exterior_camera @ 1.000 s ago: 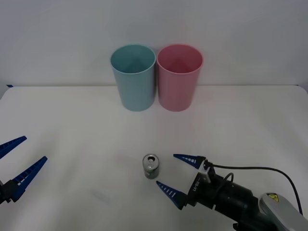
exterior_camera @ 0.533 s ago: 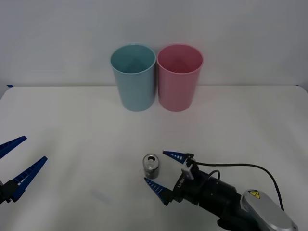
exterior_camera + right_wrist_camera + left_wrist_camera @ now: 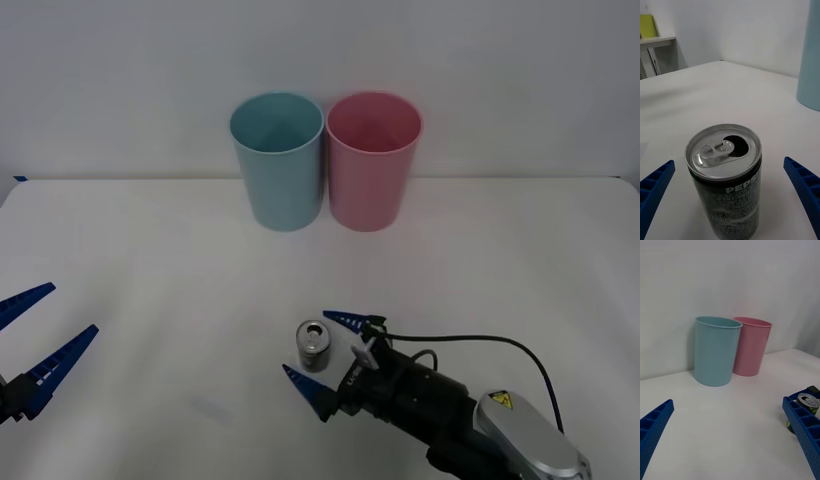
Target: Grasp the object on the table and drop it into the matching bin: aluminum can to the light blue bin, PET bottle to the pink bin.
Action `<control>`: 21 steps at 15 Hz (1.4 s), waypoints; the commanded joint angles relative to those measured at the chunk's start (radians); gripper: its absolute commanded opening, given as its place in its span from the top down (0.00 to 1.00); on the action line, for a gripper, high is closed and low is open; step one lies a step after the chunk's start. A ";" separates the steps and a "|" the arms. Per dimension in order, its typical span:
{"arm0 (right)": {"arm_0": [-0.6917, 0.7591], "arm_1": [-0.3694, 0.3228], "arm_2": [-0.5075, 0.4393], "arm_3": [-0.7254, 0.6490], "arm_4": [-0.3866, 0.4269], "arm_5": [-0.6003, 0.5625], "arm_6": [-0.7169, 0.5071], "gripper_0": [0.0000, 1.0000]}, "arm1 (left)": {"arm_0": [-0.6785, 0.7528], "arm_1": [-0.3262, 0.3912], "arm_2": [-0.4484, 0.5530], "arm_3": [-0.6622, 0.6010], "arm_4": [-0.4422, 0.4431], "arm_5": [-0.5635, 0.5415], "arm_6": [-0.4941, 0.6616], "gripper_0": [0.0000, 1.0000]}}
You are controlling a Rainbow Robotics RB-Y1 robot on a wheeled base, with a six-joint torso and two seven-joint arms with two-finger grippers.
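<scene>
**Aluminum can bracketed, grasp not yet closed**

Aluminum can (image 3: 316, 345) stands upright on the table (image 3: 150, 260), near my edge and well apart from both bins.

Front view: right gripper (image 3: 322, 354) lies low over the table with its fingers spread, one on each side of the can, neither visibly touching. I read this as the pre-grasp line-up: the can needs to sit centred between the fingers before I close. Left gripper (image 3: 35, 338) waits at the far left, fingers apart, holding nothing. Light blue bin (image 3: 277, 160) and pink bin (image 3: 372, 160) stand side by side at the back, just about touching; what I see of their insides looks empty.

Right wrist view: can (image 3: 724, 180) sits midway between the two blue fingertips, with clear gaps on both sides. Tab is raised, mouth open, so I should keep it upright. The light blue bin's wall (image 3: 810, 56) shows beyond.

Left wrist view: both bins, light blue (image 3: 716, 350) and pink (image 3: 751, 345), are upright; their interiors are hidden from this angle. The can (image 3: 805, 407) peeks past one finger.
</scene>
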 commanded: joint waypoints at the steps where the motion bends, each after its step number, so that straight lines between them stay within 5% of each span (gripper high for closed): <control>1: -0.003 0.000 0.012 0.000 0.000 0.013 0.001 0.00 | 0.000 0.000 0.000 0.000 0.000 0.000 0.000 0.00; 3: -0.003 0.000 0.015 0.000 0.000 0.021 0.004 0.00 | 0.000 0.000 0.000 0.000 0.000 0.000 0.000 0.00; 4: -0.003 0.000 0.015 0.000 0.000 0.023 0.010 0.66 | 0.000 0.000 0.000 0.000 0.000 0.000 0.000 0.00; 5: -0.003 0.002 0.015 0.000 0.000 0.024 0.013 0.87 | 0.000 0.000 0.000 0.000 0.000 0.000 0.000 0.00; 6: -0.003 0.002 0.017 0.000 0.000 0.032 0.018 0.98 | 0.000 0.000 0.000 0.000 0.000 0.000 0.000 0.00; 21: -0.011 -0.027 -0.003 -0.037 -0.020 -0.003 -0.007 1.00 | 0.000 0.000 0.000 0.000 0.000 0.000 0.000 0.00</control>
